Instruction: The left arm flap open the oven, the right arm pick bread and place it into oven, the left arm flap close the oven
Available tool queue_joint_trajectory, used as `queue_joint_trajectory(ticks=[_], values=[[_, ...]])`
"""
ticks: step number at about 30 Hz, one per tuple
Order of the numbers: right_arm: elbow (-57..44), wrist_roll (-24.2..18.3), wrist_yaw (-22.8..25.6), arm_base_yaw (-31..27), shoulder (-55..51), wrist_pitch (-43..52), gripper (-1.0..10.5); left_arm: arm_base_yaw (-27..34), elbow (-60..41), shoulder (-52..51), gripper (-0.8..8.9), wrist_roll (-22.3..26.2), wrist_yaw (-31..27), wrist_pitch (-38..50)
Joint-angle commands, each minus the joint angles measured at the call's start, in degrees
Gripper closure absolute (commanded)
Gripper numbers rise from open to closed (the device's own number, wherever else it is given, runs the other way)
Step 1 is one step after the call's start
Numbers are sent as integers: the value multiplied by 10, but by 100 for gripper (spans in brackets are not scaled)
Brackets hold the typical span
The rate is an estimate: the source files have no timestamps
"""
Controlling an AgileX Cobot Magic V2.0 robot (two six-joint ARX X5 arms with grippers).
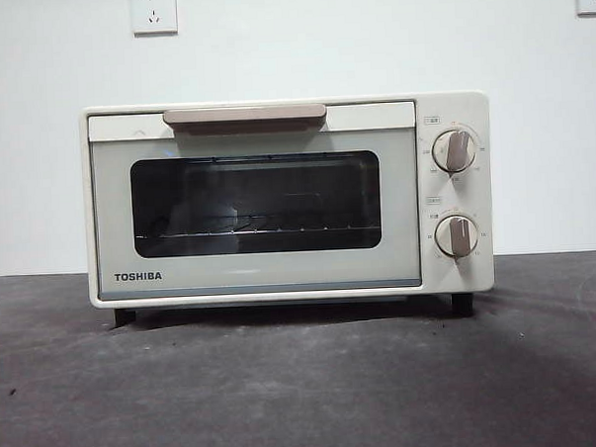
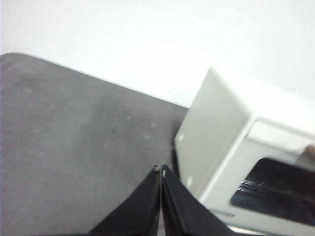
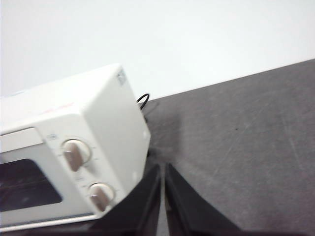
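Oven centre frame on tabletop, door shut (bread unseen). Left tool, right tool: closed, empty.

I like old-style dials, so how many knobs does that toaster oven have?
2. Both sit on the panel beside the glass door of the TOSHIBA toaster oven: the upper knob and the lower knob directly beneath it. None seem hidden.

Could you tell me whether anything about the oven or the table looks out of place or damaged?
Nothing stands out. The oven stands level on the table, its door shut, the handle straight and both knobs in place. No bread shows in any view. Both grippers are moving in front of the oven, shut.
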Motion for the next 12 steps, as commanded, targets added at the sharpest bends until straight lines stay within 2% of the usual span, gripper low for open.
queue_joint_trajectory(ticks=[1, 3, 8, 12], values=[[44, 10, -17, 1, 31, -17, 936, 0, 48, 47, 803, -7, 30, -11], [78, 7, -38, 1, 60, -33, 936, -4, 92, 87, 803, -2, 52, -32], [154, 4, -100, 1, 129, -67, 936, -35, 194, 169, 803, 5, 65, -76], [217, -12, -165, 2, 179, -112, 936, -68, 270, 229, 803, 11, 111, -120]])
